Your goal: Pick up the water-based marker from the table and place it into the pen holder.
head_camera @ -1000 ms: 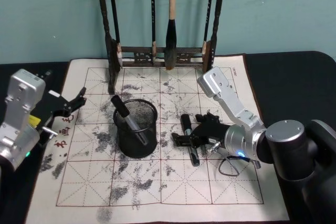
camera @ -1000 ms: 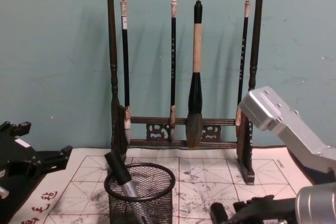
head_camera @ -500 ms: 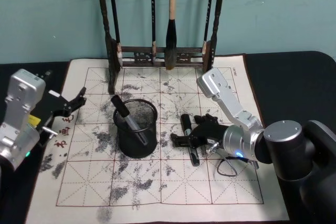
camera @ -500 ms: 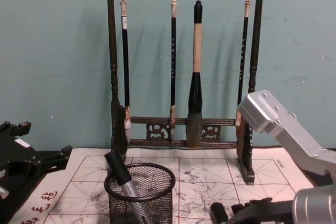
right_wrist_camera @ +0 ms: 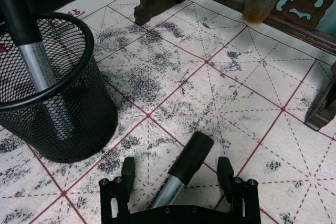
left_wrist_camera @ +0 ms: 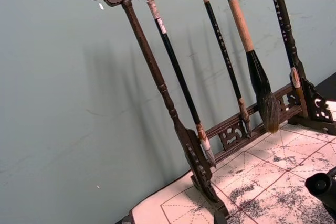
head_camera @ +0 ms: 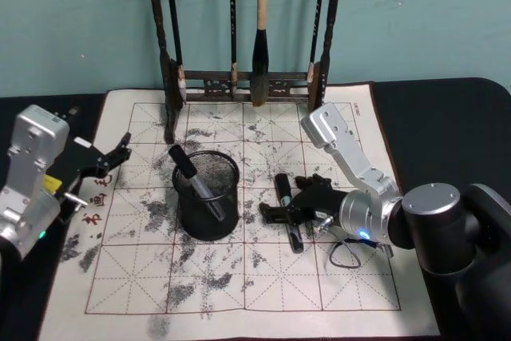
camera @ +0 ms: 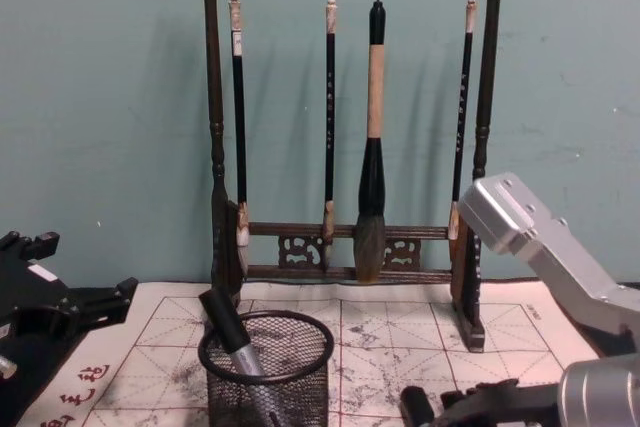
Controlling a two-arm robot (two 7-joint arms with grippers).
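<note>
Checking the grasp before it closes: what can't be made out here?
Rear end of the marker: right wrist view, under the body of the open right gripper.
Print on the marker: right wrist view, too small to read.
Base of the pen holder: chest view, cut off by the bottom edge.
The left gripper, parked by the mat: partly cut off by the chest view's left edge.

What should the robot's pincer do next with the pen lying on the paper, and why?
Probably squeeze the right pincer shut. Its fingers stand open on both sides of the pen, which lies flat on the paper beside the mesh cup. The left pincer idles at the paper's left edge.
</note>
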